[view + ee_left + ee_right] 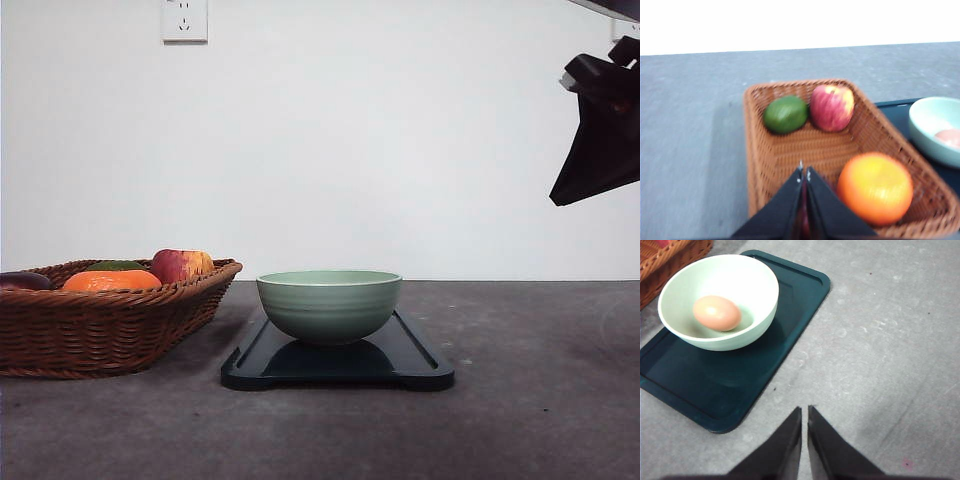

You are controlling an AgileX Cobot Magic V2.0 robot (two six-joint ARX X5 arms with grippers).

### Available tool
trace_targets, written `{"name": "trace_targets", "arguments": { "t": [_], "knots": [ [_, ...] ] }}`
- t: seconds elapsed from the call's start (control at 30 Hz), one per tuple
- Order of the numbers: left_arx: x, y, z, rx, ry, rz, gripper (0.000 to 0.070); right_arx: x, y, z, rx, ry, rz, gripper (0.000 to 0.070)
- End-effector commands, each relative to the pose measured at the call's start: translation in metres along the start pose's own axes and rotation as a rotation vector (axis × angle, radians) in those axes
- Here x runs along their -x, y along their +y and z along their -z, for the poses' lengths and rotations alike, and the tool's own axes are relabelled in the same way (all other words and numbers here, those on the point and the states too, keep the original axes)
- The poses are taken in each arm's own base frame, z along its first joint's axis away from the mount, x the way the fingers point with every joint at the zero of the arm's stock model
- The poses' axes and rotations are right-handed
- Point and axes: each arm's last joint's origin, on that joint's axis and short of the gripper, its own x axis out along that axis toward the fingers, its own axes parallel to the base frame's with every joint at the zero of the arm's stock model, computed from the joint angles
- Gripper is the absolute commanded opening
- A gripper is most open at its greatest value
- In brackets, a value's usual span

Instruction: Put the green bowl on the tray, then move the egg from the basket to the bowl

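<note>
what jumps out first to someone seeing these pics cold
The green bowl sits on the dark tray mid-table, with the egg already inside it. Left of the tray, the wicker basket holds an apple, a green fruit and an orange fruit.

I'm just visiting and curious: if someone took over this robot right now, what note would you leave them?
Left gripper: shut, empty, in front of the basket.
Right gripper: shut, empty, above bare table beside the tray.
Green bowl sits on the tray; the egg lies inside it.
Basket holds an apple, an orange fruit and a green fruit.
Done: both steps, by the look of it. Left: nothing apparent.
</note>
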Motion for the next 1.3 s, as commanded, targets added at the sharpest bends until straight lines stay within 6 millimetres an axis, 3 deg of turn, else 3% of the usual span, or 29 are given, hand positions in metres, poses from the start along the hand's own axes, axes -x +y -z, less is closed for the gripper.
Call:
{"name": "trace_targets", "arguments": {
  "t": [0.0, 0.17, 0.33, 1.27],
  "knots": [
    [0.003, 0.001, 0.01, 0.033, -0.031, -0.024, 0.0, 0.0, 0.001, -0.003, 0.011, -0.011, -0.003, 0.0011],
    [0.006, 0.005, 0.036, 0.107, -0.081, -0.076, 0.0, 0.0, 0.001, -0.003, 0.011, -0.011, -0.003, 0.0011],
    [0.005, 0.005, 0.051, 0.13, -0.082, -0.079, 0.0, 0.0, 0.001, -0.003, 0.011, -0.011, -0.003, 0.0011],
    [0.006, 0.006, 0.052, 0.129, -0.067, -0.125, 0.0, -0.001, -0.002, -0.007, 0.075, -0.056, 0.045, 0.0011]
  ]
}}
